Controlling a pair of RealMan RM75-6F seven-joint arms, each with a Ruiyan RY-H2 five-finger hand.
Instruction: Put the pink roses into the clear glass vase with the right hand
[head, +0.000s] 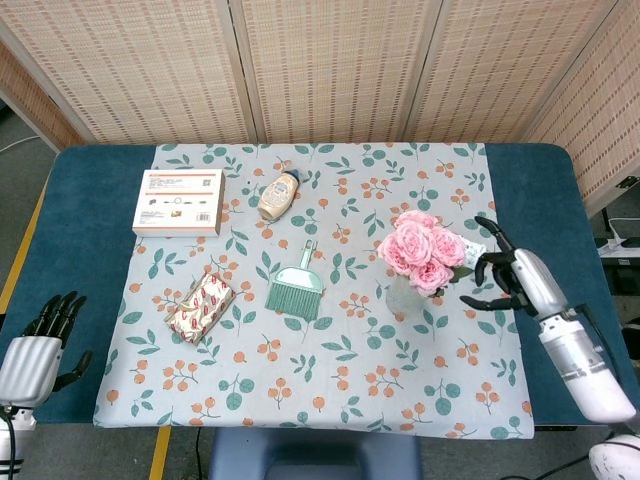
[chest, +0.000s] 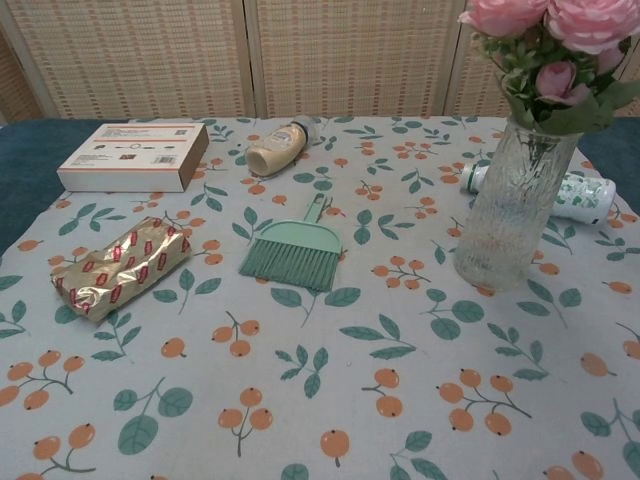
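The pink roses (head: 418, 249) (chest: 548, 40) stand in the clear glass vase (chest: 510, 208) (head: 401, 296), their blooms and green leaves spreading over its rim. The vase is upright on the floral cloth, right of centre. My right hand (head: 503, 274) is just right of the bouquet, apart from it, fingers spread and holding nothing; the chest view does not show it. My left hand (head: 42, 340) hangs at the table's near left corner, off the cloth, fingers extended and holding nothing.
On the floral cloth (head: 330, 400) lie a white box (head: 179, 201), a tan squeeze bottle (head: 279, 194), a green hand brush (head: 296, 287) and a gold-and-red wrapped packet (head: 200, 306). A white bottle (chest: 586, 196) lies on its side behind the vase.
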